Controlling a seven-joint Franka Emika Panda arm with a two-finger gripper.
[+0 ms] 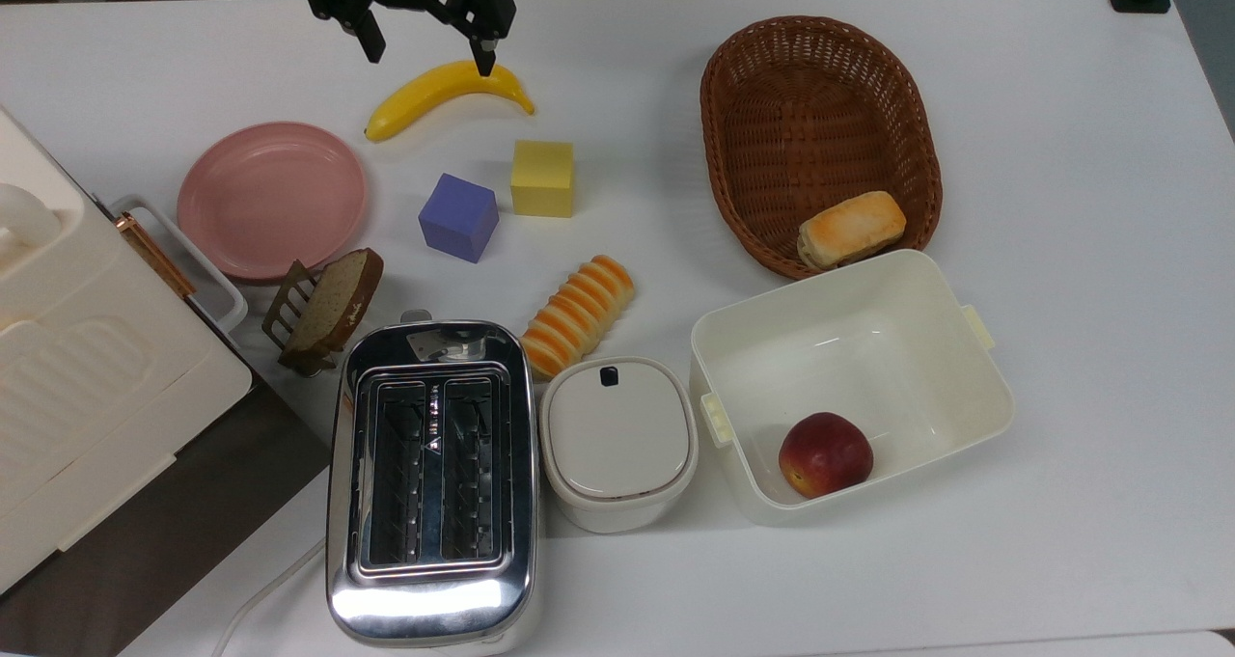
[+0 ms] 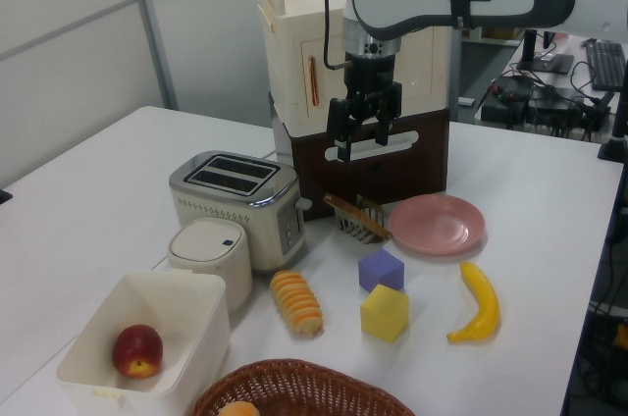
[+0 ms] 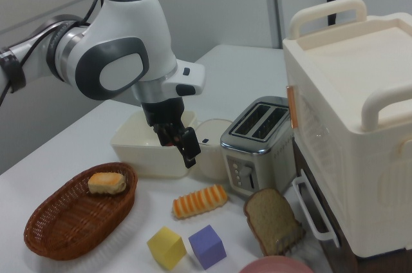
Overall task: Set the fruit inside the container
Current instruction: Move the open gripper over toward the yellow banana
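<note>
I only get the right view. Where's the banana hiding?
Observer: In the top view, the banana lies on the table, up and to the top view's right of the pink plate.
Operator: Is the claw holding it?
Observer: No. The gripper is open and empty, and the left view shows it well above the table.
Operator: Is the big tub empty?
Observer: No. The cream tub has a red apple inside.
</note>
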